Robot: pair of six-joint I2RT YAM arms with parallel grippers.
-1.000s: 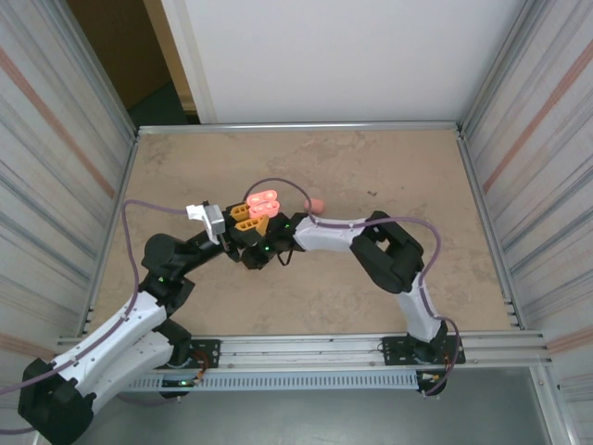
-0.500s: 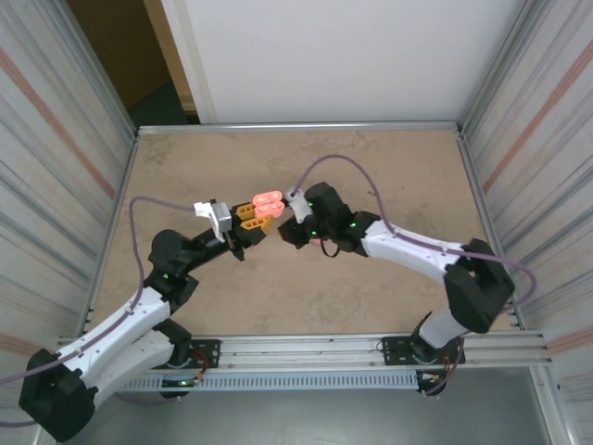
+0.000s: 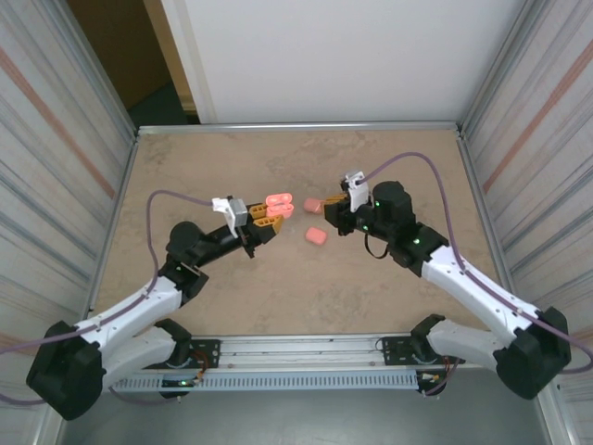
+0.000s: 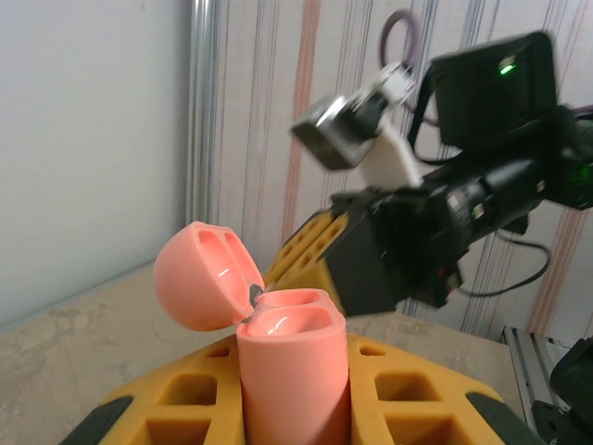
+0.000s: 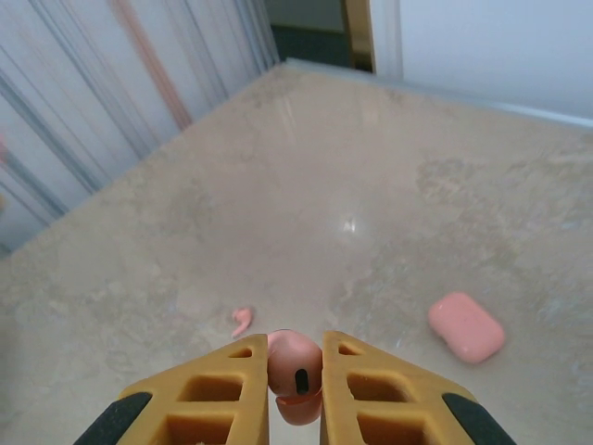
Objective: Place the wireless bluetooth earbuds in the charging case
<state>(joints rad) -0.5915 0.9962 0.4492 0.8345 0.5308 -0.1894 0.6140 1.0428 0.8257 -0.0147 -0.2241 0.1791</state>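
My left gripper (image 3: 270,217) is shut on the charging case (image 4: 295,371), a pink rounded box held upright between the yellow fingers (image 4: 167,408). Its lid (image 4: 197,275) is hinged open and both sockets look vacant. In the top view the case (image 3: 279,204) is above the table's middle. My right gripper (image 3: 330,204), a short way to its right, is shut on one salmon-pink earbud (image 5: 295,369), pinched between the yellow fingertips. A second earbud (image 5: 241,321) lies on the table just ahead and left of that gripper.
A closed pink case (image 3: 316,236) lies on the beige table (image 3: 389,278) below the gap between the grippers. Another pink piece (image 3: 312,205) sits by the right gripper's tip. The right wrist view has a closed case (image 5: 466,326). Metal-framed walls (image 3: 74,185) enclose the table.
The right arm has unfolded and its gripper has swung right, away from the open case. The left gripper has carried the case slightly right.
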